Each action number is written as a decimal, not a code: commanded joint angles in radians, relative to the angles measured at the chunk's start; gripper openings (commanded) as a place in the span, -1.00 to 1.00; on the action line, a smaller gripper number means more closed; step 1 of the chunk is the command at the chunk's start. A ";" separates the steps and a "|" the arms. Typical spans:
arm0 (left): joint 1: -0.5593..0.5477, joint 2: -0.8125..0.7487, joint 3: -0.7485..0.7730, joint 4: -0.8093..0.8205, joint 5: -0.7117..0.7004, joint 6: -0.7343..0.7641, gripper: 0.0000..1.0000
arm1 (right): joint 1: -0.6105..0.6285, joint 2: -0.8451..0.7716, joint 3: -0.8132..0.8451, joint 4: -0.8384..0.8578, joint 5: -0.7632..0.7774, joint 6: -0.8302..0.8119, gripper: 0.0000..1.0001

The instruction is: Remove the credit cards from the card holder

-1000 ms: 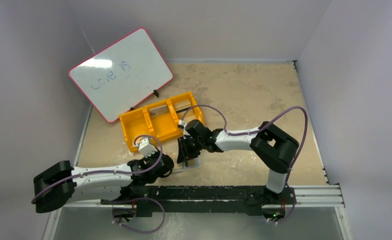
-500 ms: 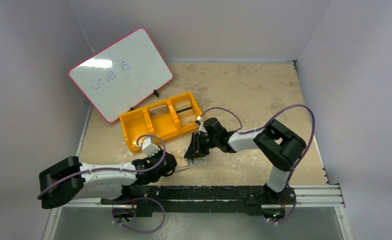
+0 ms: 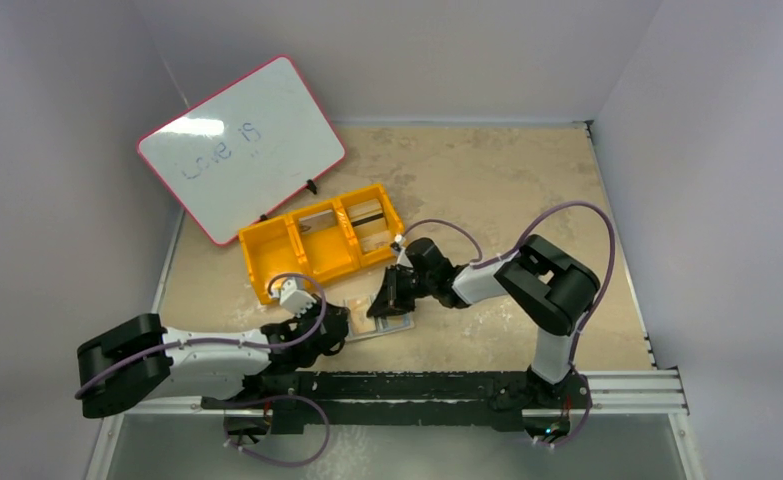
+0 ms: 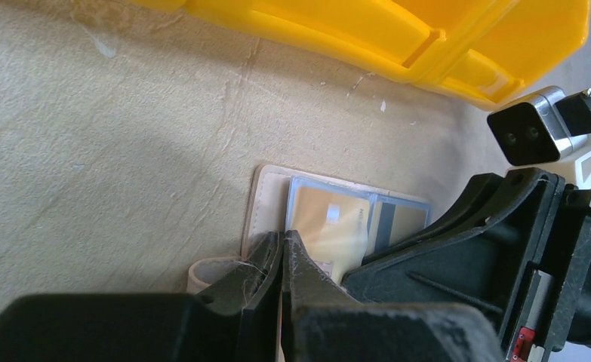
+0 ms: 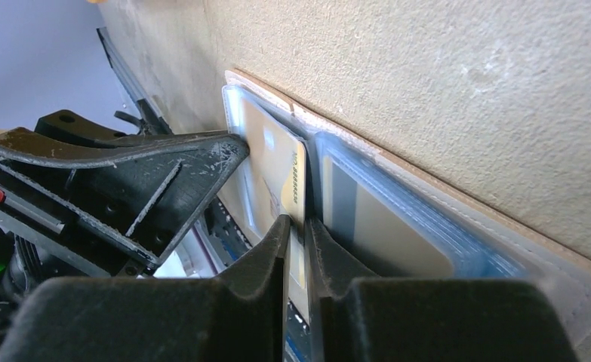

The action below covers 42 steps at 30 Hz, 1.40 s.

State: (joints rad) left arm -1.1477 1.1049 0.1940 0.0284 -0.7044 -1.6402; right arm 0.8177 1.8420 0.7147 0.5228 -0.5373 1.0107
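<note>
Lying open and flat near the front edge of the desk [image 3: 487, 190], the card holder [image 3: 367, 324] shows its two light-blue inner panels facing up, tan border around them, just in front of the yellow bin [image 3: 259, 265] and apart from it. Its long axis runs roughly left to right across the desk, along the near edge, with one panel toward each arm. The left tool [image 4: 282, 245] comes in low from the left and is closed on the holder's tan near edge, its fingertips pressed almost together with only the thin material between them. The right tool [image 5: 298, 226] reaches in from the right, its fingers pinched tight on the edge of a tan credit card [image 5: 273, 162] that lies on the left-hand panel; how far that card sits out of its pocket cannot be told. In the right wrist view the card's long side lies parallel to the holder's fold. A second card [image 5: 375, 226] rests under the clear blue plastic of the other panel. The two tools stand very near each other over the holder. A pink-rimmed whiteboard [image 3: 242, 150] leans behind the bin at the far left
</note>
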 commanded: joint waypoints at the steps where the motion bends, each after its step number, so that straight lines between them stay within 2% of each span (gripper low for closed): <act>1: -0.006 0.042 -0.061 -0.105 0.138 -0.003 -1.00 | 0.014 -0.014 -0.021 0.010 0.023 0.028 -0.77; 3: -0.006 0.025 -0.063 -0.128 0.129 -0.012 -1.00 | 0.011 -0.033 -0.034 0.027 0.024 0.040 -0.86; 6: -0.006 -0.011 -0.072 -0.164 0.114 -0.029 -1.00 | 0.005 -0.052 -0.043 0.026 0.031 0.035 -0.89; 8: -0.006 -0.036 -0.084 -0.174 0.106 -0.030 -1.00 | 0.002 -0.064 -0.062 0.053 0.026 0.037 -1.00; 12: -0.006 -0.072 -0.098 -0.185 0.097 -0.061 -1.00 | -0.014 -0.083 -0.097 0.104 -0.003 0.040 -1.00; 23: -0.006 -0.023 -0.061 -0.182 0.089 -0.044 -1.00 | -0.031 -0.120 -0.109 0.057 -0.002 -0.004 -1.00; 27: -0.006 -0.023 -0.054 -0.158 0.091 0.015 -1.00 | -0.032 -0.113 -0.094 0.016 0.008 -0.025 -0.93; 28: -0.006 -0.028 -0.050 -0.152 0.091 0.025 -0.95 | -0.032 -0.109 -0.094 0.018 0.010 -0.026 -0.95; 33: -0.006 -0.066 -0.046 -0.135 0.085 0.066 -0.22 | -0.034 -0.074 -0.097 0.065 0.002 -0.004 -0.98; 35: -0.006 -0.092 -0.063 -0.100 0.088 0.087 -0.11 | -0.034 -0.058 -0.091 0.069 -0.010 -0.007 -0.98; 38: -0.006 -0.105 -0.094 -0.031 0.103 0.099 -0.08 | -0.034 -0.051 -0.093 0.082 -0.017 -0.003 -0.98; 42: -0.006 -0.055 -0.078 -0.119 0.112 0.026 -0.35 | -0.035 -0.068 -0.096 0.085 -0.022 -0.014 -0.94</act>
State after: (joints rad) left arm -1.1477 0.9894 0.1432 0.0788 -0.6613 -1.6073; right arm 0.7887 1.7809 0.6125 0.6003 -0.5556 1.0199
